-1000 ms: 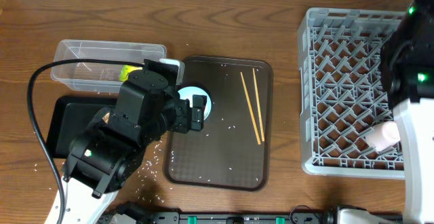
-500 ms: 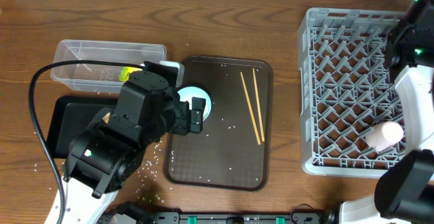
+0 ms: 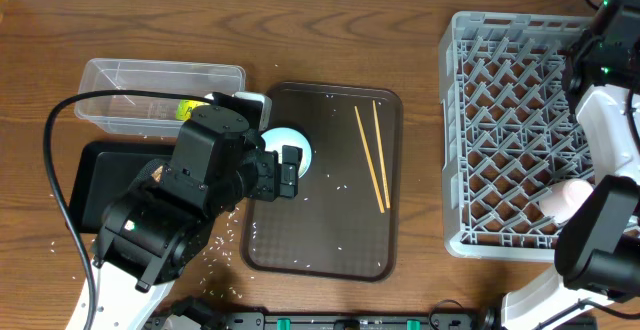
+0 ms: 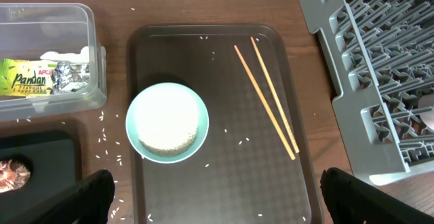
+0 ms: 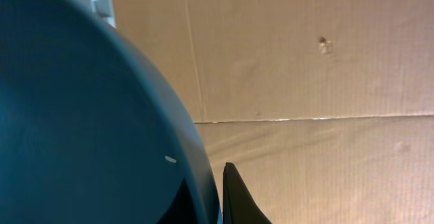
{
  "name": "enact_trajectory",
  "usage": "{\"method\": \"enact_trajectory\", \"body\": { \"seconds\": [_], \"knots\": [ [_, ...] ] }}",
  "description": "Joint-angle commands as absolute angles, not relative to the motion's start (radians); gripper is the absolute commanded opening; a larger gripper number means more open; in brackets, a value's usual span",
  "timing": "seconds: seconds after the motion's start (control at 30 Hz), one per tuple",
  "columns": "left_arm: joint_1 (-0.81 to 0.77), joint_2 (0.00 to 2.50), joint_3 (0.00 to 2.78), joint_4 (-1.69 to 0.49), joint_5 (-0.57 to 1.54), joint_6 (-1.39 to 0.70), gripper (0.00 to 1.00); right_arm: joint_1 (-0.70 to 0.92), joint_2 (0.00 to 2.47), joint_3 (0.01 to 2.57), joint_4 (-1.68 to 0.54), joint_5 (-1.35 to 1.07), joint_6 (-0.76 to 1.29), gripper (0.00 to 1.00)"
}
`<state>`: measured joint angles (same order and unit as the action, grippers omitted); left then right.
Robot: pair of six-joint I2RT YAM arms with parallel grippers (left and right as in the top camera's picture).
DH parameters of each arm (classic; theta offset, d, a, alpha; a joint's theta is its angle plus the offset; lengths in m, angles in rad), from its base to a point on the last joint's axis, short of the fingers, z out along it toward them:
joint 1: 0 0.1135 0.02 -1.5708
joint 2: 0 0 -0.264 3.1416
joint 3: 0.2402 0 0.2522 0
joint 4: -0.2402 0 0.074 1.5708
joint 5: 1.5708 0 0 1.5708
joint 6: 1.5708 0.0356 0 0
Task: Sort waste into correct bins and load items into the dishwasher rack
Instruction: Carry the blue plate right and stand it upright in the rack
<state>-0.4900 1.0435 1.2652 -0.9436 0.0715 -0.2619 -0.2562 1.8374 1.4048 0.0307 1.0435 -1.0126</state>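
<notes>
Overhead, the grey rack (image 3: pixel 500 120) fills the 3 o'clock side of the table, and a pinkish cup (image 3: pixel 565 198) lies near its 5 o'clock corner. In the middle sits the brown tray (image 3: pixel 325 240). Two chopsticks (image 3: pixel 372 155) lie side by side toward its 1 o'clock corner, and a light-blue cup (image 4: pixel 167 122) stands at its 9 o'clock edge, full of something white. The left gripper (image 4: pixel 213 187) hangs over the tray close to that cup, its jaws spread wide and holding nothing. At 10 o'clock the clear tub (image 3: pixel 130 75) holds the yellow-green wrapper (image 4: pixel 37 78). Just beside it, at 8 o'clock, the black tray (image 3: pixel 95 170) carries a brown scrap (image 4: pixel 10 176). White grains (image 4: pixel 108 149) are scattered about. The right gripper (image 5: pixel 222 193), seen only from its own wrist, is pinched tight on the rim of the blue dish (image 5: pixel 81 115), in front of a tan surface (image 5: pixel 312 68).
</notes>
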Motion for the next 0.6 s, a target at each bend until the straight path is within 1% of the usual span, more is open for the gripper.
{"method": "enact_trajectory", "body": {
  "seconds": [0.0, 0.07, 0.13, 0.17, 0.23, 0.27, 0.33, 0.4, 0.57],
  "knots": [
    [-0.49, 1.038, 1.287, -0.949, 0.067, -0.259, 0.98, -0.241, 1.852, 1.412, 0.029, 1.042, -1.025, 0.02],
    [-0.49, 1.038, 1.287, -0.949, 0.067, -0.259, 0.98, -0.227, 1.851, 1.412, 0.024, 1.039, -1.01, 0.07],
    [-0.49, 1.038, 1.287, -0.949, 0.067, -0.259, 0.98, -0.211, 1.851, 1.412, 0.025, 1.039, -1.011, 0.06],
    [-0.49, 1.038, 1.287, -0.949, 0.067, -0.259, 0.98, -0.2, 1.851, 1.412, 0.025, 1.039, -1.011, 0.11],
    [-0.49, 1.038, 1.287, -0.949, 0.067, -0.259, 0.98, -0.181, 1.851, 1.412, 0.028, 1.038, -1.01, 0.37],
    [-0.49, 1.038, 1.287, -0.949, 0.067, -0.259, 0.98, -0.173, 1.851, 1.412, 0.032, 1.038, -1.011, 0.52],
    [-0.49, 1.038, 1.287, -0.949, 0.067, -0.259, 0.98, -0.158, 1.851, 1.412, 0.039, 1.037, -1.01, 0.68],
    [-0.49, 1.038, 1.287, -0.949, 0.066, -0.259, 0.98, -0.141, 1.851, 1.412, 0.043, 1.035, -1.003, 0.73],
    [-0.49, 1.044, 1.287, -0.949, 0.066, -0.259, 0.98, -0.088, 1.847, 1.412, 0.043, 1.044, -0.973, 0.8]
  ]
}}
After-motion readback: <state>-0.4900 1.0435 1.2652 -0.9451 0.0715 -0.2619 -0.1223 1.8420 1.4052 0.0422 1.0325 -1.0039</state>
